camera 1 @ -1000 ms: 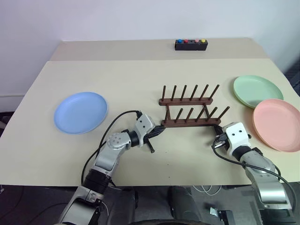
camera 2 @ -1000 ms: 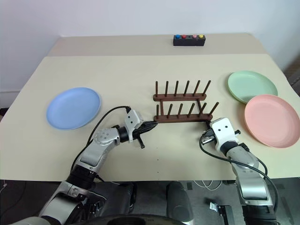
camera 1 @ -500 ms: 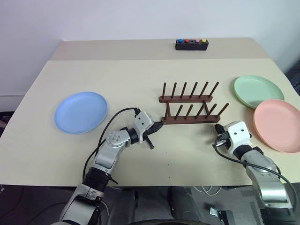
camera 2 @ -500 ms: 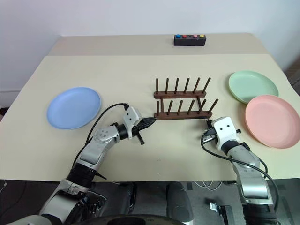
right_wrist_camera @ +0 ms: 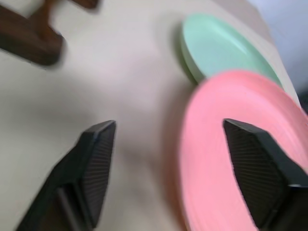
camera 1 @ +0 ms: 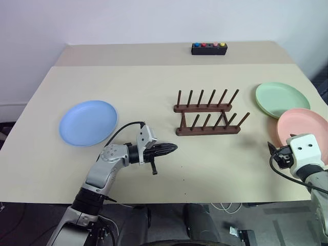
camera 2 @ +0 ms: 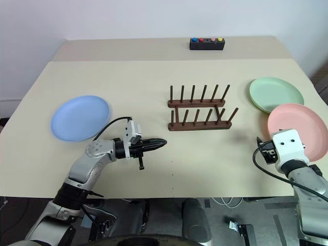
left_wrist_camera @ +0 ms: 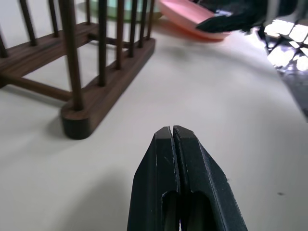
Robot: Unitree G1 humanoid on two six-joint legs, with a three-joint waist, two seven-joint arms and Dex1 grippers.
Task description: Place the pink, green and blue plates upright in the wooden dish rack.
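The dark wooden dish rack (camera 1: 207, 121) stands empty at the table's middle. A blue plate (camera 1: 88, 122) lies flat at the left. At the right, the green plate (camera 1: 282, 99) lies behind the pink plate (camera 1: 303, 127), both flat. My left gripper (camera 1: 173, 148) is shut and empty, lying level, its tip pointing right, past the front of the rack's near left end, a short gap away. In the left wrist view its fingertips (left_wrist_camera: 172, 131) are pressed together. My right gripper (right_wrist_camera: 175, 144) is open by the pink plate's (right_wrist_camera: 231, 144) near left rim, one finger over the table and one over the plate.
A black box with coloured buttons (camera 1: 208, 48) sits at the table's far edge. Bare tabletop (camera 1: 154, 92) lies between the blue plate and the rack, and in front of the rack. The table's right edge runs close past the green and pink plates.
Both grippers have drawn away from the rack's ends. The right one swung right to the pink plate's rim and opened. The left one pulled back leftward, staying shut.
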